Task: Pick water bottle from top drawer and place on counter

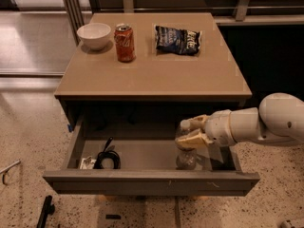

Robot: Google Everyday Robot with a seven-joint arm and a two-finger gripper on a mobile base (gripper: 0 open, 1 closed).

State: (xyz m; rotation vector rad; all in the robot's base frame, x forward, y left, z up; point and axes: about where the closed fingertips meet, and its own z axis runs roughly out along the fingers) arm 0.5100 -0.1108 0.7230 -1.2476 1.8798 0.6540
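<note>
The top drawer [151, 180] stands pulled open below the counter [156, 75]. The water bottle [185, 151], clear with a white cap, stands upright at the right side of the drawer. My gripper [194, 132] reaches in from the right at the bottle's upper part. One tan finger [194, 139] lies across the front of the bottle and the other [198, 121] sits behind its cap. The bottle's base still appears to rest on the drawer floor.
On the counter stand a white bowl [94, 34], a red-orange soda can [125, 42] and a dark chip bag [178, 39]. A black coiled cable [107, 157] and a small white item [86, 163] lie at the drawer's left. Speckled floor surrounds the cabinet.
</note>
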